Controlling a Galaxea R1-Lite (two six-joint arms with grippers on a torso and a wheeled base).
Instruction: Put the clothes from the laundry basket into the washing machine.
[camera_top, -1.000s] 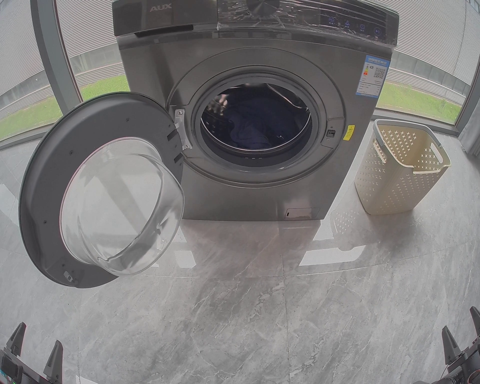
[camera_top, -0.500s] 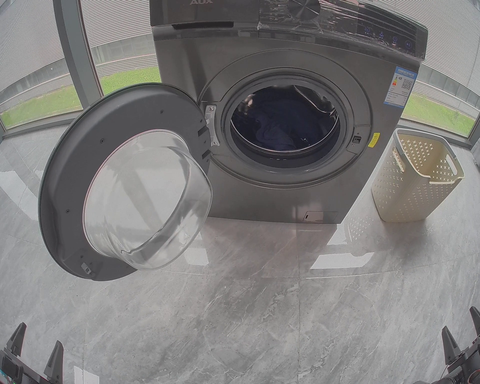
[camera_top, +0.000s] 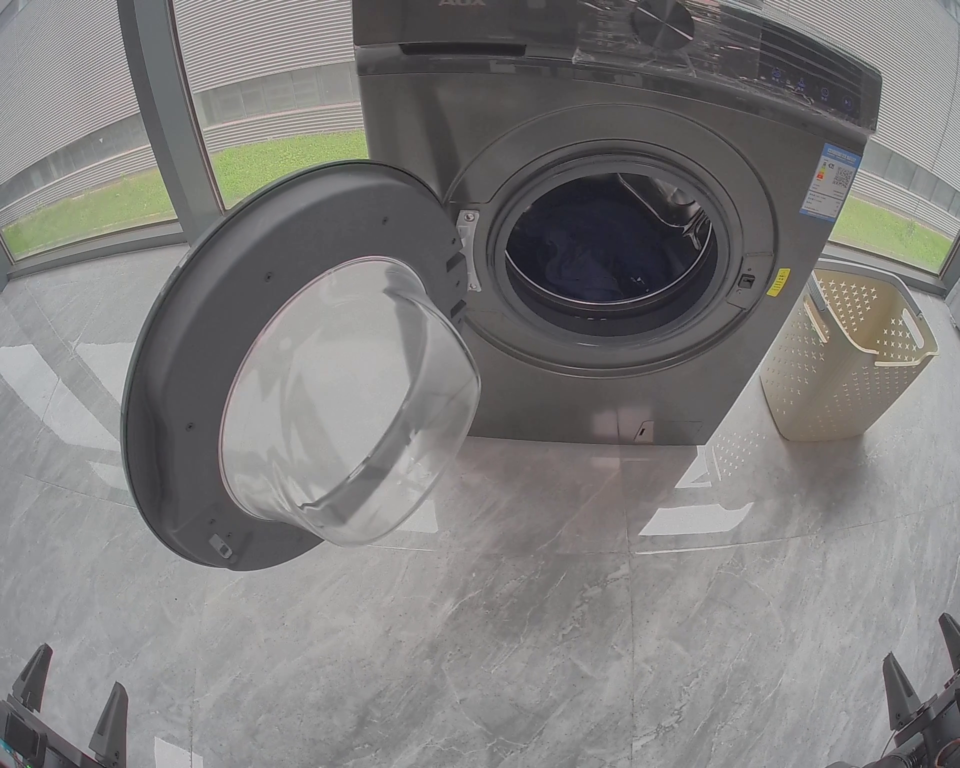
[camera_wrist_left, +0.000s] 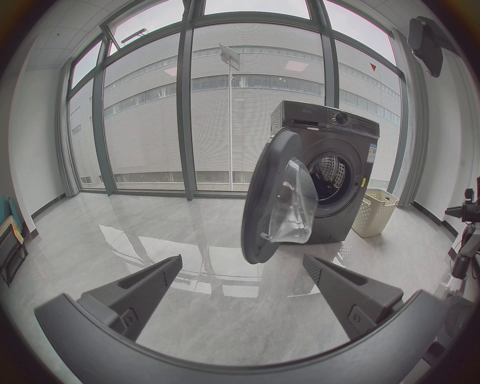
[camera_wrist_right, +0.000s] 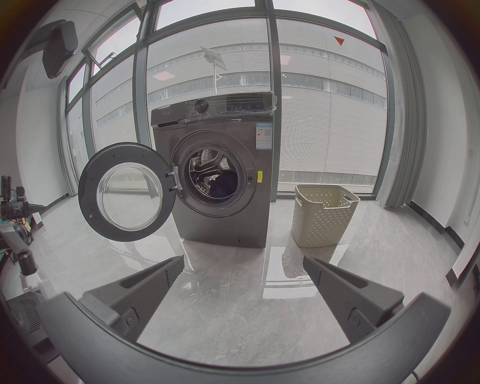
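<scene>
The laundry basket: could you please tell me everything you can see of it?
The cream perforated plastic laundry basket stands upright on the grey marble-look floor, to the right of the grey front-loading washing machine, with a gap between. It has a rounded rectangular rim, cut-out handles and small cross-shaped holes. What shows of its inside holds nothing.
</scene>
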